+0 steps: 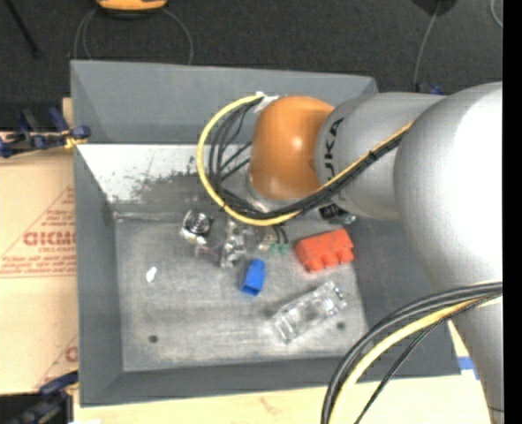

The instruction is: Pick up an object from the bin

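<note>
My pincer hangs low near the middle of the grey metal bin, under the arm's orange cover; I cannot tell whether it is released or clenched. Nearest to it lies a small blue plastic block, just beside it, below and to the right in the view. I judge the block light, stiff and smooth — likely to skid on the metal floor — so I would take it across its short flat sides. The red studded plastic brick looks equally rigid but wider; the clear plastic piece looks slippery and hard to gauge.
</note>
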You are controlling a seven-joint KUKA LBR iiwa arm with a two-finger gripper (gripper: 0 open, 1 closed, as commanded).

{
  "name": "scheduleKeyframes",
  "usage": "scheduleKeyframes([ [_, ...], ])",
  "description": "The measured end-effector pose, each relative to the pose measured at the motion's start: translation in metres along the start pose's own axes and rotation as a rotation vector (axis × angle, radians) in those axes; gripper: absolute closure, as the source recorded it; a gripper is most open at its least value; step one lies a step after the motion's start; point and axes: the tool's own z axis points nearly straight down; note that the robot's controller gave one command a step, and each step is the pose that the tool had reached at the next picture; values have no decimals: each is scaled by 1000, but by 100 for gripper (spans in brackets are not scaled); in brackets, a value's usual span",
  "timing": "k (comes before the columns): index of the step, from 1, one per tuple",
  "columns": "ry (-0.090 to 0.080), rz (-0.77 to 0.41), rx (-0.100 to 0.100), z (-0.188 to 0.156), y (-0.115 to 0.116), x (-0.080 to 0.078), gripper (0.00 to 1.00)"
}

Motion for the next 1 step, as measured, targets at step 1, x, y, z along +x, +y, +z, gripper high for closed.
scheduleKeyframes([
  [1, 2, 4, 0, -40, 0, -3, 100],
])
